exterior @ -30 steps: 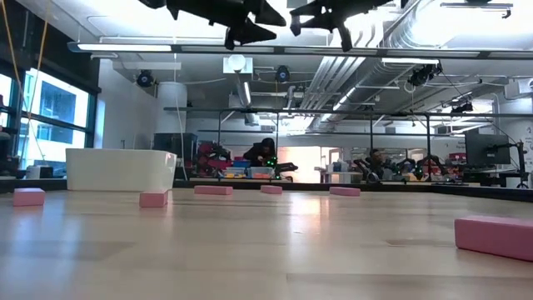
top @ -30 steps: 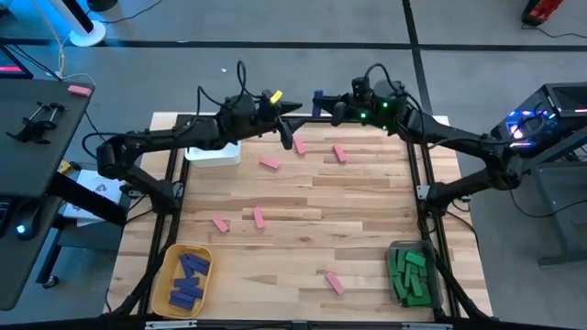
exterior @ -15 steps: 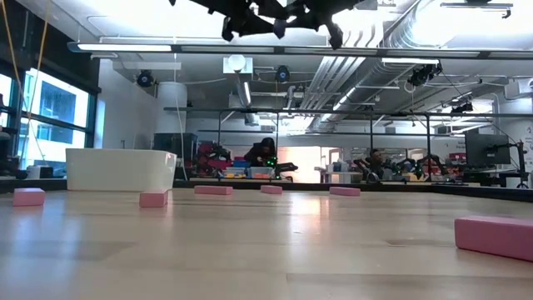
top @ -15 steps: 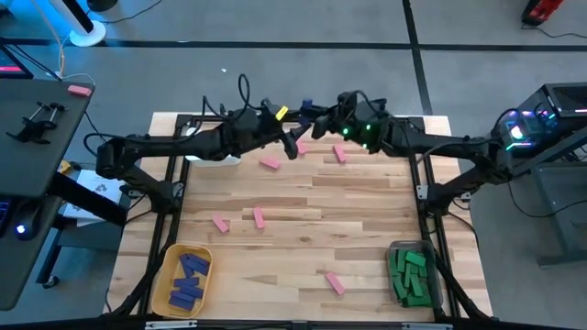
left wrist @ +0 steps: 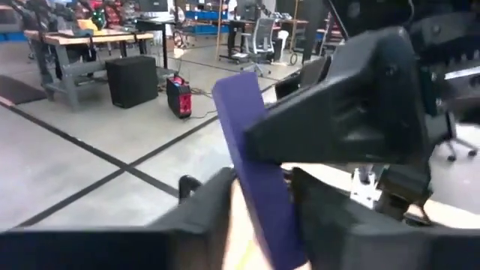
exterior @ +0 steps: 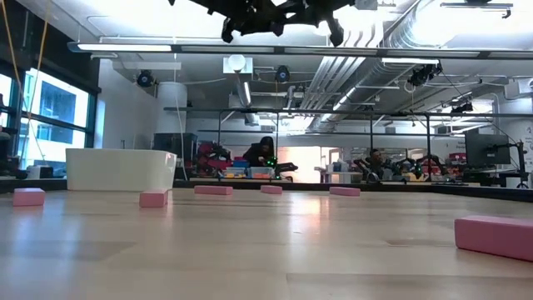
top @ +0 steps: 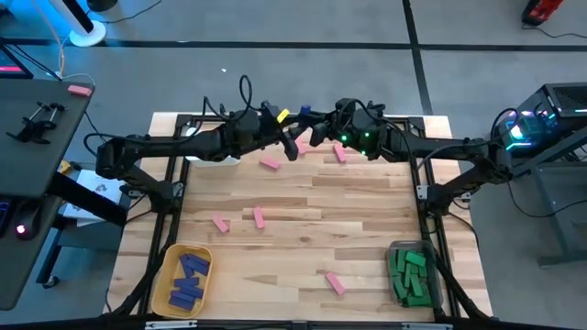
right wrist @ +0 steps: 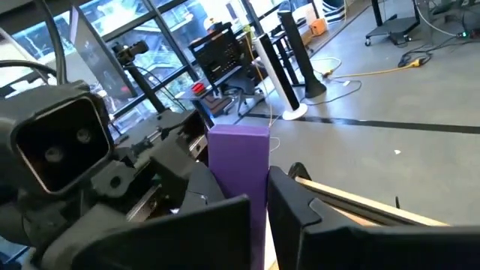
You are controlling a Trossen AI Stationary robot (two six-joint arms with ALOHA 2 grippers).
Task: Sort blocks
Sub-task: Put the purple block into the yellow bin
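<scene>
High above the table's far middle, my two grippers meet tip to tip around one blue-purple block [top: 306,113]. My right gripper [top: 317,122] comes in from the right and is shut on the block [right wrist: 238,169]. My left gripper [top: 295,126] comes in from the left, its fingers on either side of the same block [left wrist: 255,172]. Several pink blocks [top: 270,163] [top: 339,154] [top: 259,217] lie flat on the wooden table [top: 367,220]. In the low view both grippers [exterior: 266,12] hang at the top edge. My left gripper has the blue-purple block's lower part [left wrist: 264,217] between its two fingers [left wrist: 214,202], which reach in level from the table's left. The block stands tilted, clear of the table. My right gripper pinches the block [right wrist: 240,196] between its two fingers [right wrist: 296,206], level from the table's right. The block's free end [right wrist: 238,139] sticks up past the fingers.
A yellow bin [top: 163,284] with blue-purple blocks stands at the near left, and a clear bin [top: 394,252] with green blocks at the near right. A white bin [top: 215,158] sits at the far left, partly under my left arm. More pink blocks [top: 220,222] [top: 335,283] lie nearer.
My right gripper has carried the blue-purple block toward the table's left and slightly toward the near edge, up to my left gripper. My left gripper has shifted a little toward it. The two now stand tip to tip around the block, which stays high above the table.
</scene>
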